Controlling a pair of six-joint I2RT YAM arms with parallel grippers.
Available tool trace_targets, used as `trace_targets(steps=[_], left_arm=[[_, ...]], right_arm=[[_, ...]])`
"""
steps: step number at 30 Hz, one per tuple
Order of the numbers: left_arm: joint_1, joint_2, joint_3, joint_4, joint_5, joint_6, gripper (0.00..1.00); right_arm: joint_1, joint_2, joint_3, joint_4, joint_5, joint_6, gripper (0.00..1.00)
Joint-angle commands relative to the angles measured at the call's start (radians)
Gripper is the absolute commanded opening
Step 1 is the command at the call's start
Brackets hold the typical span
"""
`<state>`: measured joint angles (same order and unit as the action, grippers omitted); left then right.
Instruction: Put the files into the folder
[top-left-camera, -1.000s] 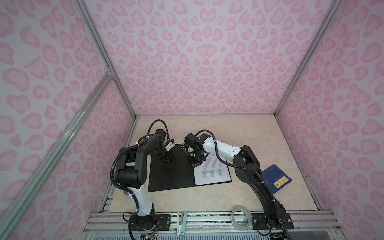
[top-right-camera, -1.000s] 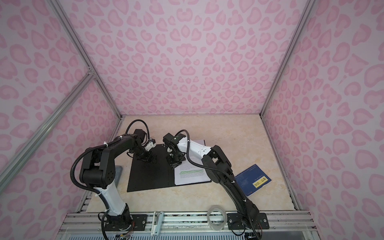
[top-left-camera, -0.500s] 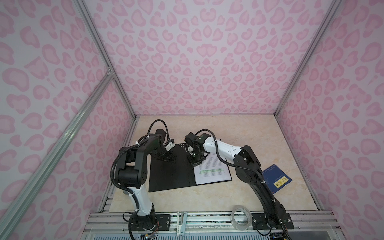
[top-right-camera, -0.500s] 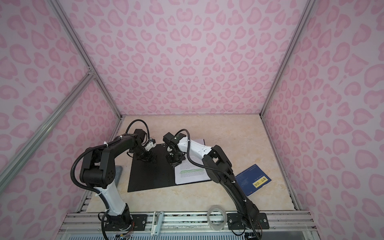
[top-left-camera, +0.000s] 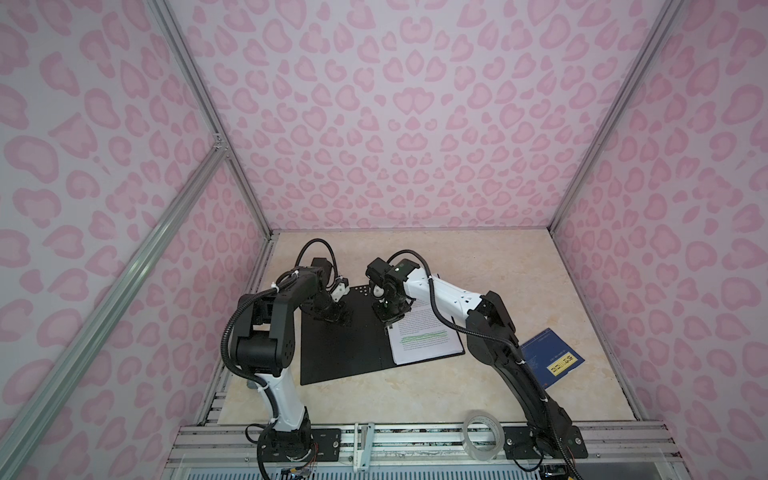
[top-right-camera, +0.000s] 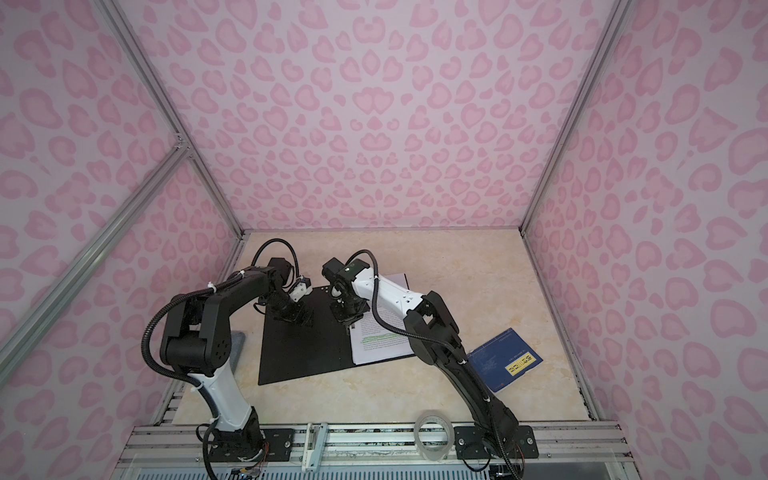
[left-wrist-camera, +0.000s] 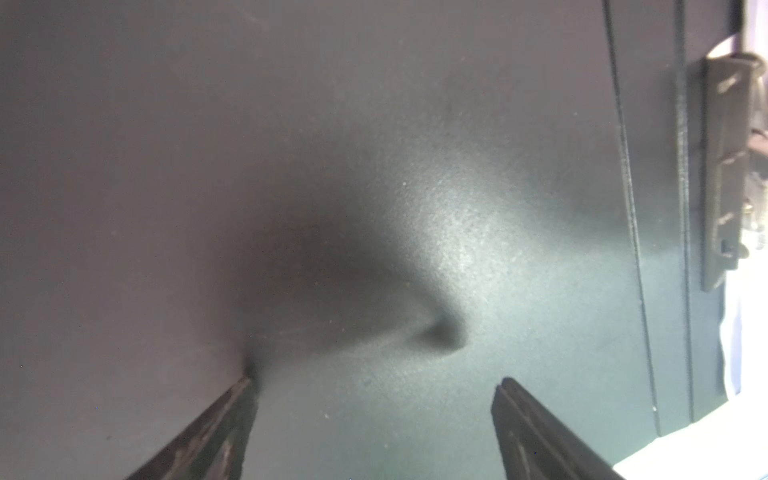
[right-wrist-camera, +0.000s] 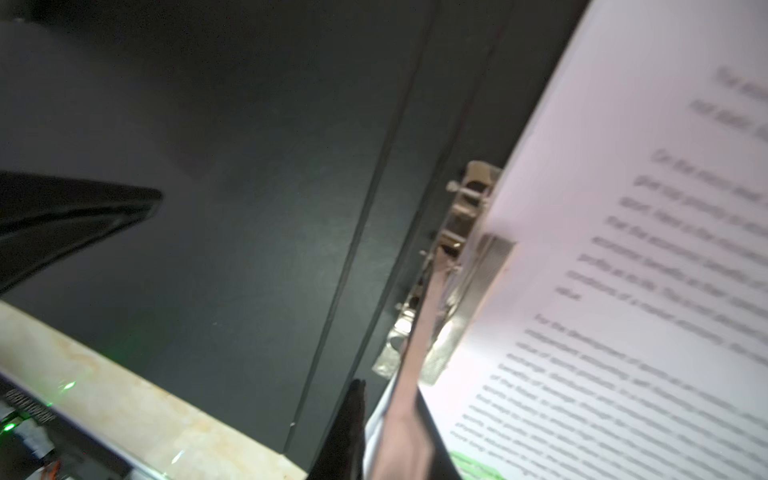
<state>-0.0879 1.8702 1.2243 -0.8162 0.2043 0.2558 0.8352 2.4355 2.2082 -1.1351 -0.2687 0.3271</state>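
Folder (top-left-camera: 345, 349): lies open and flat on the tabletop (top-left-camera: 498, 282), left of centre in both top views, black inside up.
Left tool (left-wrist-camera: 374, 380): low over the folder's left leaf, fingers spread wide with nothing between them, tips at or just off the black surface.
Metal clip (right-wrist-camera: 461, 232): at the spine, the pages' edge against it.
Right tool (top-left-camera: 388, 322): down at the spine beside the clip; you cannot tell whether it is parted or pinching.
Files (top-left-camera: 424, 345): on the right leaf, print up, green lines showing; your right arm crosses their far end.
Dark blue booklet (top-left-camera: 548, 361): on the tabletop right of the folder, apart from it, partly hidden by the right arm.
Tape roll (top-left-camera: 482, 430): on the front rail near the right arm's base.
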Motion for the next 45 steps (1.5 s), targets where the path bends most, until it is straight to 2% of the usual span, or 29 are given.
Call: trace_targets(steps=[1,14,27,37,45], left_arm=[[0.002,0.007,-0.001,-0.06,0.0,-0.009,0.92],[0.002,-0.005,0.029,-0.09,0.0,-0.01,0.92],[0.002,-0.008,0.021,-0.095,0.005,-0.011,0.92],[0.002,0.002,0.024,-0.087,0.015,-0.019,0.92],[0.002,0.013,0.026,-0.081,0.019,-0.02,0.92]], right_arm=[[-0.002,0.024,0.033,-0.058,0.04,-0.018,0.21],[-0.002,0.048,0.176,-0.145,0.034,-0.044,0.22],[-0.028,-0.046,0.18,-0.18,-0.047,-0.093,0.21],[-0.036,0.068,0.302,-0.186,-0.13,-0.099,0.2],[-0.036,0.103,0.312,-0.218,-0.109,-0.114,0.19]])
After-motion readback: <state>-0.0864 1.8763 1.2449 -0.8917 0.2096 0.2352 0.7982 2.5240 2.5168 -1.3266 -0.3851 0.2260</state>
